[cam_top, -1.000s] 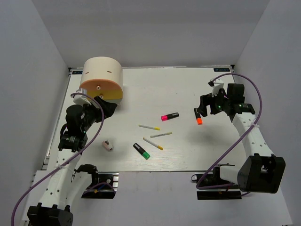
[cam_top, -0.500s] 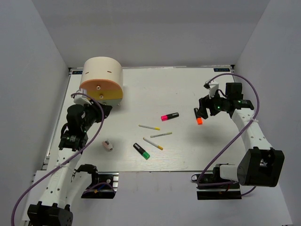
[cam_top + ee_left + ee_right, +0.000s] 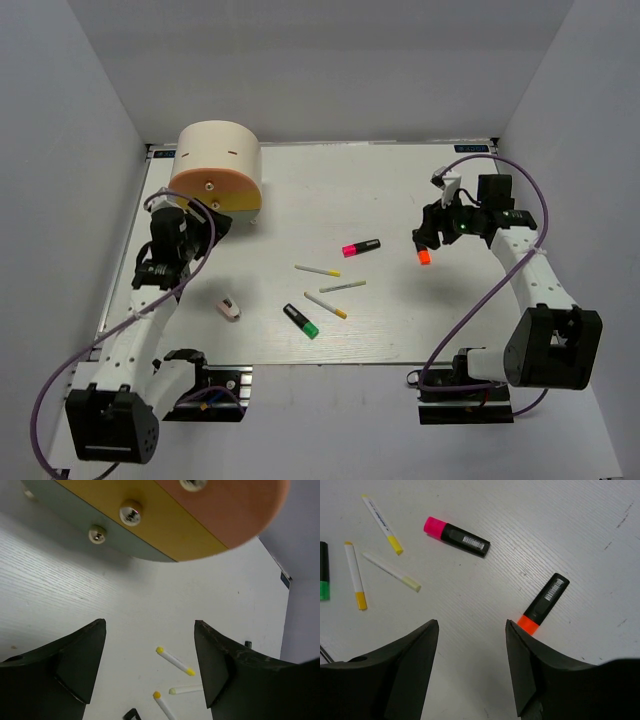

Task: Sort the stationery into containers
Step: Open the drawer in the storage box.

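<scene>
The cream drum organizer (image 3: 215,160) lies at the back left, its orange drawer (image 3: 225,505) and yellow drawer (image 3: 165,530) facing out with small knobs (image 3: 130,513). My left gripper (image 3: 198,218) hovers just in front of it, open and empty (image 3: 150,665). Three yellow-and-white pens (image 3: 317,270) (image 3: 342,286) (image 3: 325,305) lie mid-table, with the pink highlighter (image 3: 361,247), the green one (image 3: 300,320) and the eraser (image 3: 229,308). My right gripper (image 3: 428,232) is open (image 3: 471,625) over the orange highlighter (image 3: 545,602), which lies beside its right finger, not between the jaws.
A grey-green drawer (image 3: 75,515) with its own knob (image 3: 97,533) sits below the yellow one. Grey walls close in the white table (image 3: 300,190) on three sides. Purple cables loop from both arms.
My left gripper has moved down toward the drum front; its jaws narrowed, then widened again. My right gripper has shifted slightly left over the orange highlighter and narrowed a little.
</scene>
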`<state>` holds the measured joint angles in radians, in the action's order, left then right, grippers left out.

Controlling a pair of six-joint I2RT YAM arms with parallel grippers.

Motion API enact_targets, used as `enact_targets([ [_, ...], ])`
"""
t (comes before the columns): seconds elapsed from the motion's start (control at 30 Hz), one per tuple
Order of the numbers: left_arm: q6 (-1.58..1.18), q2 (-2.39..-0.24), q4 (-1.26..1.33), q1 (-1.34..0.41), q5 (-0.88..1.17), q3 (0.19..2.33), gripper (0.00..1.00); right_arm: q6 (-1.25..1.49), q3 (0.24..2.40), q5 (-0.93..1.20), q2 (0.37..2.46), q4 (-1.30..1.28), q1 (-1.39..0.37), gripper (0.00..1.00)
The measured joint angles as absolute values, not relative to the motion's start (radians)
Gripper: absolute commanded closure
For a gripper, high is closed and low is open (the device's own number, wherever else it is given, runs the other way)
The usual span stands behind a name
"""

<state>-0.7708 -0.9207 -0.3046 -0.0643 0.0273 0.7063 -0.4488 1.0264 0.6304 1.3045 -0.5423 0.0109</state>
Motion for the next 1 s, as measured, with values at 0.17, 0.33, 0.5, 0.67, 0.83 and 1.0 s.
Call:
enact_targets([
  [0.17,-0.817,-1.033,-0.252,0.01,0.038,0.734,0.23,-0.434,1.026,0.66,1.341,-0.522,0.011,0.42],
  [0.33,-0.84,-1.105,-0.194,0.103,0.091,0.793,0.29,-0.426,1.025,0.667,1.343,-0.5,0.011,0.48],
  [0.5,-0.863,-1.162,-0.062,0.185,0.196,0.812,0.45,-0.423,1.007,0.677,1.341,-0.468,0.011,0.55],
  [0.67,-0.881,-1.226,0.073,0.212,0.301,0.794,0.46,-0.418,0.999,0.685,1.341,-0.453,0.011,0.58],
  [0.83,-0.892,-1.242,0.18,0.222,0.397,0.772,0.45,-0.418,0.998,0.691,1.344,-0.439,0.011,0.58],
  [1.0,-0.908,-1.244,0.269,0.231,0.444,0.751,0.45,-0.414,0.999,0.693,1.361,-0.437,0.011,0.58],
])
